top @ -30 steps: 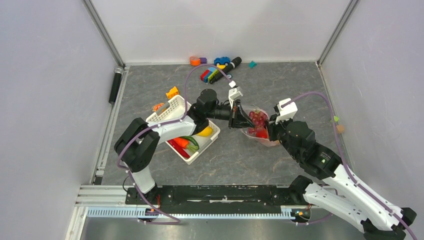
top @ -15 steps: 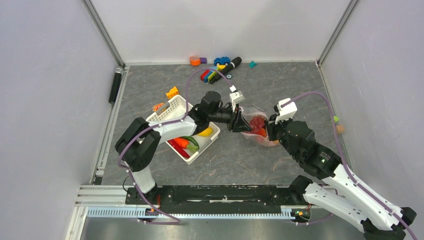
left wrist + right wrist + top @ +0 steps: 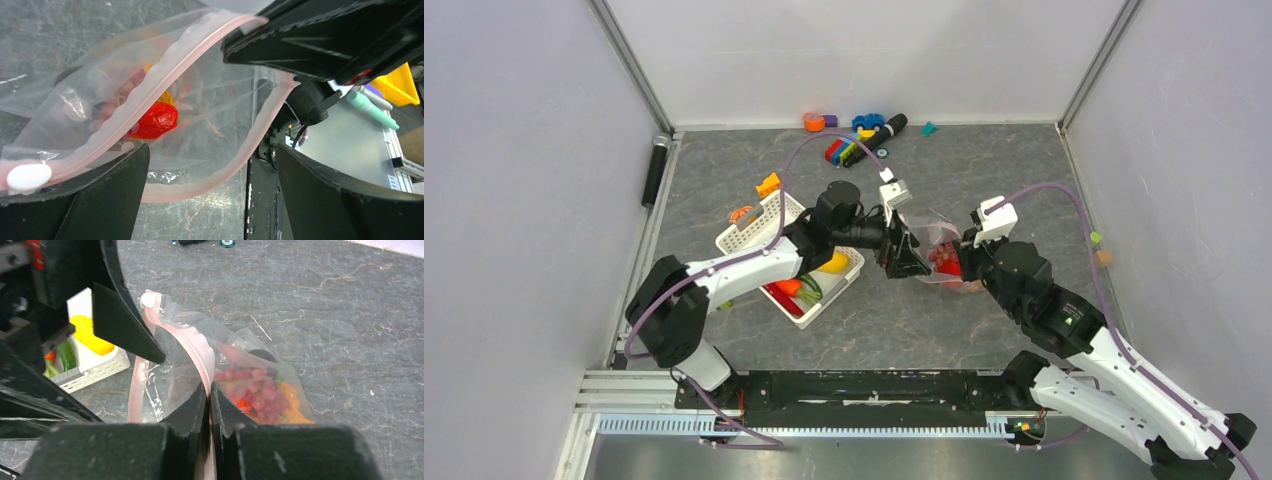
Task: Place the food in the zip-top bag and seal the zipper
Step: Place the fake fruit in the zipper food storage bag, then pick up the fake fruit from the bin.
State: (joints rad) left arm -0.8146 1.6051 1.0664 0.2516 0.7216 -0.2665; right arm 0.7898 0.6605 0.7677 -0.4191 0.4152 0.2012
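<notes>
Bag point(image 3: 220, 100) — clear soft plastic, glossy, crinkled. Zipper point(image 3: 165, 70): matt pink plastic strip. Food point(image 3: 156, 120) inside: shiny red plastic. My left gripper point(image 3: 211, 150), fingers point(image 3: 100, 200) — matt black, smooth. Table point(image 3: 40, 30): grey stone-veined top, smooth, low sheen.

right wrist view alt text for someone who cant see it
The right claw is shut on the pink zipper of a clear zip-top bag, its mouth gaping; grapes and orange food lie inside.
</notes>
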